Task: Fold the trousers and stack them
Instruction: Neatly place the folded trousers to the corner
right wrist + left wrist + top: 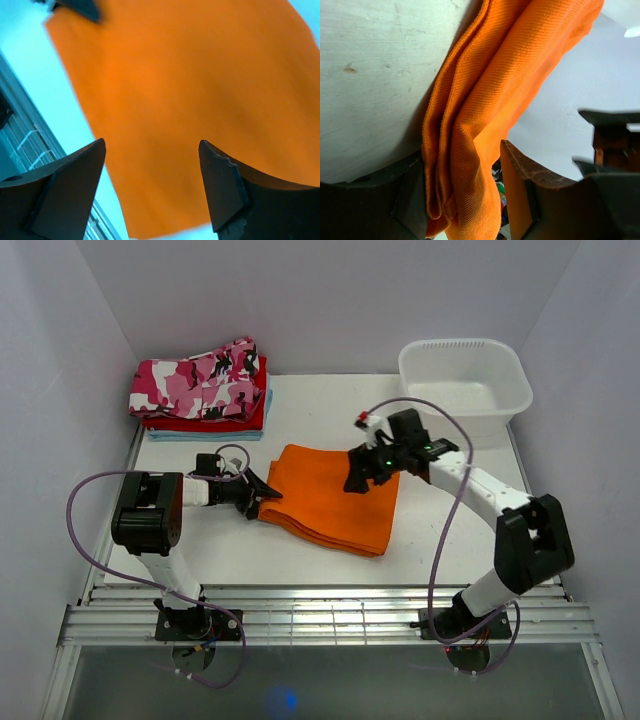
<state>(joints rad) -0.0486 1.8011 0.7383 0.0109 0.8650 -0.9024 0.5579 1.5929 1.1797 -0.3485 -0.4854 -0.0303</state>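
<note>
Folded orange trousers (335, 498) lie flat in the middle of the table. My left gripper (265, 495) is low at their left corner; in the left wrist view (462, 155) its jaws are apart with the bunched orange edge (485, 100) between them, lying against the left finger with a gap to the right finger. My right gripper (358, 478) hovers over the trousers' far right part, open and empty (152, 144), with flat orange cloth (175, 75) below it. A stack at the back left has pink camouflage trousers (200, 380) on top of red (252, 412) and light blue (200, 434) ones.
A white plastic basin (465, 380) stands at the back right. White walls close in the table on three sides. A metal rail (320, 615) runs along the near edge by the arm bases.
</note>
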